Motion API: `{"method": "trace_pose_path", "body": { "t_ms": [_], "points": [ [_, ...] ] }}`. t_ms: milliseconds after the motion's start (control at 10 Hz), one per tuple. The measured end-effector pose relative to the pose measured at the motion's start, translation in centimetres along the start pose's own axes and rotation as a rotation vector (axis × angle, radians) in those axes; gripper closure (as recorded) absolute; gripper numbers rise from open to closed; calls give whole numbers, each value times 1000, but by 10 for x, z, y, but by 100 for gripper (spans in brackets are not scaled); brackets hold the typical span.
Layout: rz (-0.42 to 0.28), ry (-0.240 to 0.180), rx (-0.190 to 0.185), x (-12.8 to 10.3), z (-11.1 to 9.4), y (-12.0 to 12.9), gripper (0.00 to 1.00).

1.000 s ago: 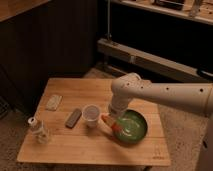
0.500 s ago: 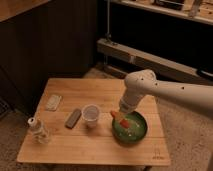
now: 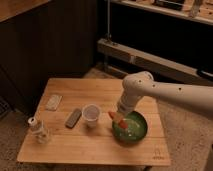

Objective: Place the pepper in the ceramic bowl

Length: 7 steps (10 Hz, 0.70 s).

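Observation:
The green ceramic bowl (image 3: 133,128) sits on the right part of the wooden table (image 3: 100,145). The red-orange pepper (image 3: 116,118) is at the bowl's left rim, slanting down toward the inside. My gripper (image 3: 120,115) hangs from the white arm, which comes in from the right, and is right at the pepper, opening to let go of it just above the rim. The arm hides the gripper's upper part.
A small white cup (image 3: 91,112) stands just left of the bowl. A dark flat bar (image 3: 73,118), a pale flat packet (image 3: 53,102) and a small bottle (image 3: 38,129) lie further left. Dark cabinets and a low metal shelf stand behind the table.
The arm's wrist has moved only a little. The pepper has stayed with the gripper at the bowl's left rim.

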Motion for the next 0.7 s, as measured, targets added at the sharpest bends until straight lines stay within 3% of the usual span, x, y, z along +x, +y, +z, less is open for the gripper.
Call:
{"method": "trace_pose_path", "body": {
  "t_ms": [200, 700],
  "points": [
    [1, 3, -2, 3, 3, -1, 11],
    [8, -3, -3, 1, 4, -1, 8]
  ]
}}
